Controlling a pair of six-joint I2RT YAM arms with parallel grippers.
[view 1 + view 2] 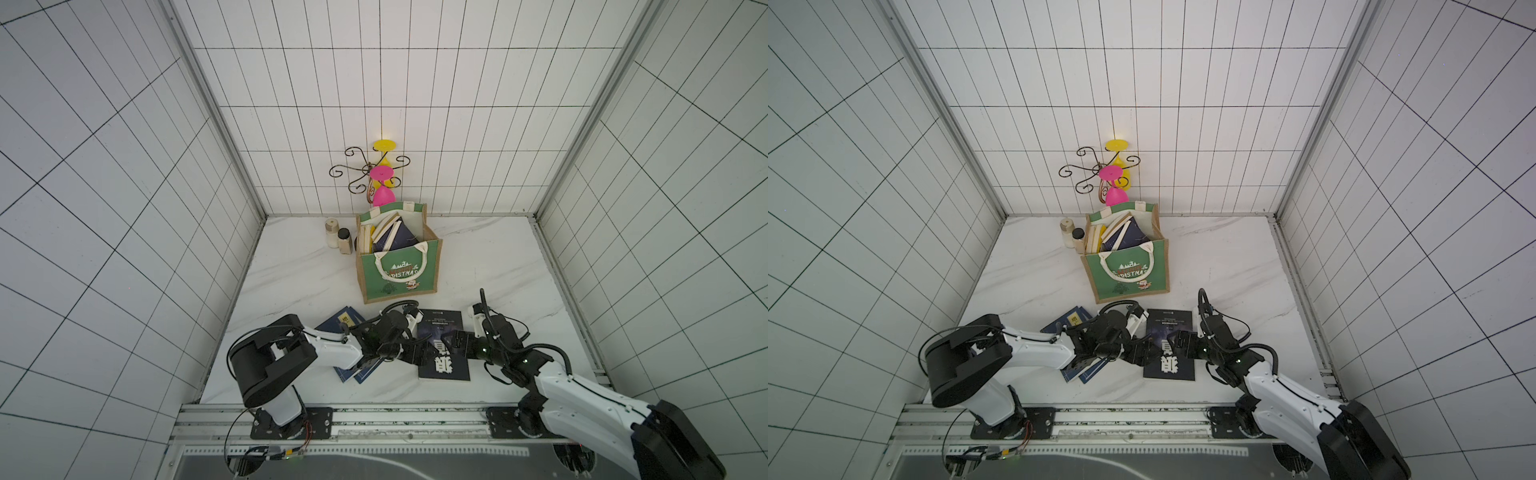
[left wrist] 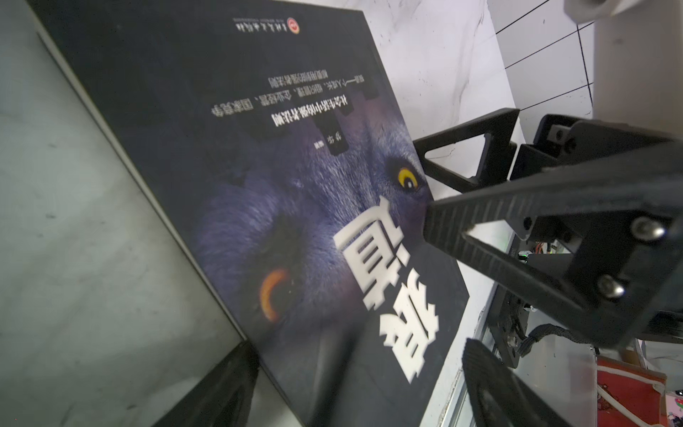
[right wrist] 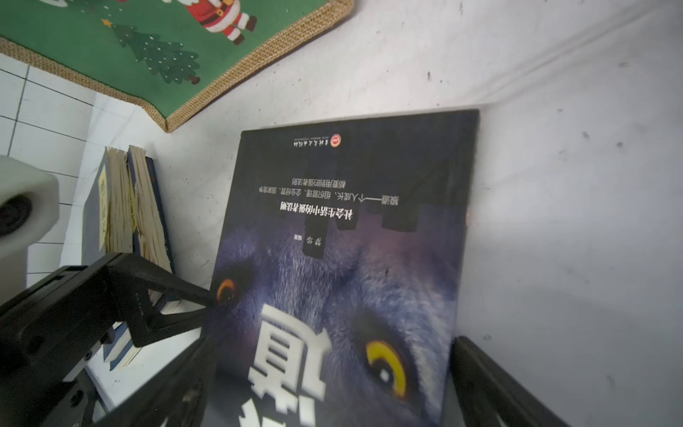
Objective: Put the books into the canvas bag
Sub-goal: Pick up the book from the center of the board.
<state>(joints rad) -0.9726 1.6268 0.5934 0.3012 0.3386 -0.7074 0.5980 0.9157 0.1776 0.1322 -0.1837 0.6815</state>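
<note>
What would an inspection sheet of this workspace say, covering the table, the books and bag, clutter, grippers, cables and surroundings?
Surface: white marble table, lightly scuffed.
Job's things: bag upright at back, books inside; wolf book and navy books flat in front.
Clutter: two jars beside bag; wire stand with pink and yellow goblets behind it.
Grippers: left gripper and right gripper open, at opposite edges of wolf book.
Cables: black cable loops at both wrists.
Surroundings: tiled walls, metal frame.
</note>
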